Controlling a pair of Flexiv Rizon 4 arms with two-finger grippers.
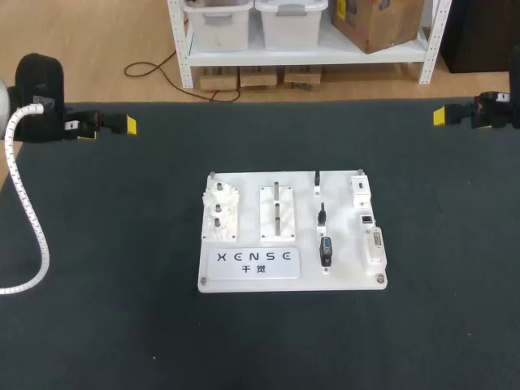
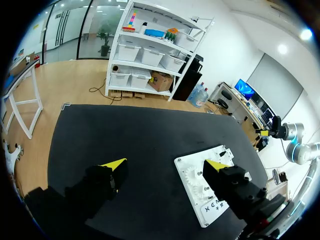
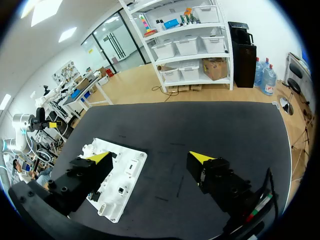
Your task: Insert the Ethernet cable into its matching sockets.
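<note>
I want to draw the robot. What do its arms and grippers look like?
The left gripper and right gripper are black, each with two bright yellow wedge tips. A white cable with dark spiral bands trails from the left arm.

Bare tabletop [image 1: 114,244] rings the white board [image 1: 341,278] on every side. My left hand [image 1: 128,125], at the board's 10 o'clock, and my right hand [image 1: 439,116], at 2 o'clock, both have open runs inward. On the board, upright pins [image 1: 277,203] and dark connectors [image 1: 325,248] crowd together.
</note>
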